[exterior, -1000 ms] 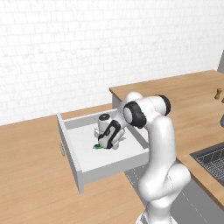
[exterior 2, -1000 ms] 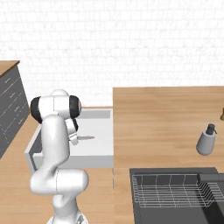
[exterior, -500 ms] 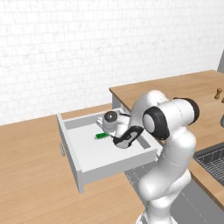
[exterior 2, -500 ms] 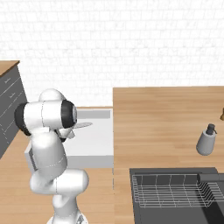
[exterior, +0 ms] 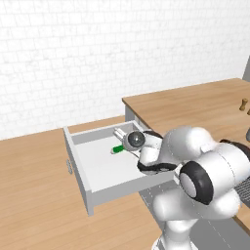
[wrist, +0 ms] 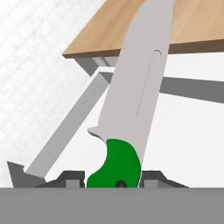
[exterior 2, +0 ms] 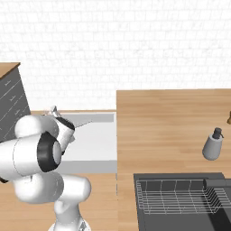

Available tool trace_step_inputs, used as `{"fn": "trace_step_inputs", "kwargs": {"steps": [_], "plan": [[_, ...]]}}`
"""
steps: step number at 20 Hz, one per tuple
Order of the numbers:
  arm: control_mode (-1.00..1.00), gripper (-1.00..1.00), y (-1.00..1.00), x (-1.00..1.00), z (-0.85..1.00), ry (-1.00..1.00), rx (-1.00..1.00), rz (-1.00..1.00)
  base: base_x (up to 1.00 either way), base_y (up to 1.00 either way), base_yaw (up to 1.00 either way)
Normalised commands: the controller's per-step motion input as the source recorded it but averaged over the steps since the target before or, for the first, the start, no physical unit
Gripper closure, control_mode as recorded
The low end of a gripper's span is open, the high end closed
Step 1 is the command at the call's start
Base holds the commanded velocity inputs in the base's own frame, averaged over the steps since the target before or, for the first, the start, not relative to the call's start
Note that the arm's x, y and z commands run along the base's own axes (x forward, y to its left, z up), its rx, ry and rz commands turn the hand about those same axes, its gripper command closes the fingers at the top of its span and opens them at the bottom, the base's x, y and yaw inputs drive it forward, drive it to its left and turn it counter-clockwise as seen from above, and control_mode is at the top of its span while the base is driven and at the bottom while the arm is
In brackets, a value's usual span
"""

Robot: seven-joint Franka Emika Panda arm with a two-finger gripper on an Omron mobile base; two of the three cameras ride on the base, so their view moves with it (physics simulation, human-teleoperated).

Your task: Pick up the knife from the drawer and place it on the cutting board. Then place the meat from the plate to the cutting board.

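The knife (wrist: 139, 83) has a green handle (wrist: 116, 164) clamped between my dark fingertips (wrist: 72, 176), its silver-grey blade pointing away from the hand. My gripper (wrist: 114, 180) is shut on it. In the left base view the gripper (exterior: 125, 142) hovers over the open light-grey drawer (exterior: 113, 187), the knife's green handle (exterior: 117, 149) sticking out beside it. From the right, the thin blade of the knife (exterior 2: 84, 123) juts from the gripper (exterior 2: 68, 126) above the drawer (exterior 2: 92, 167). The cutting board, the plate and the meat are out of view.
A wooden counter (exterior: 195, 105) runs right of the drawer, with a small brown mill (exterior: 242, 104) at its far end. A grey soap dispenser (exterior 2: 213, 145) stands near a dark sink with a wire rack (exterior 2: 180, 198). A dark cabinet (exterior 2: 11, 99) is at the left.
The hand has risen from the drawer floor with the knife in its jaws, and the arm's elbow has swung forward toward the cameras. The jaws have narrowed onto the handle.
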Motion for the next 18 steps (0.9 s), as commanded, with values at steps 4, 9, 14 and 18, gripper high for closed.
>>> {"fn": "trace_step_inputs", "kwargs": {"steps": [4,9,14,18], "plan": [[-1.0,1.0,-0.07,-0.46,1.0,-0.01,0.0,0.0,0.0,0.0,0.0],[-1.0,1.0,-0.07,-0.41,1.0,0.02,0.0,0.0,0.0,0.0,0.0],[-1.0,1.0,-0.05,-0.38,1.0,0.23,-0.05,0.0,0.0,0.0,0.0],[-1.0,1.0,-0.04,-0.29,0.11,0.58,-0.14,0.01,0.0,0.0,0.0]]}}
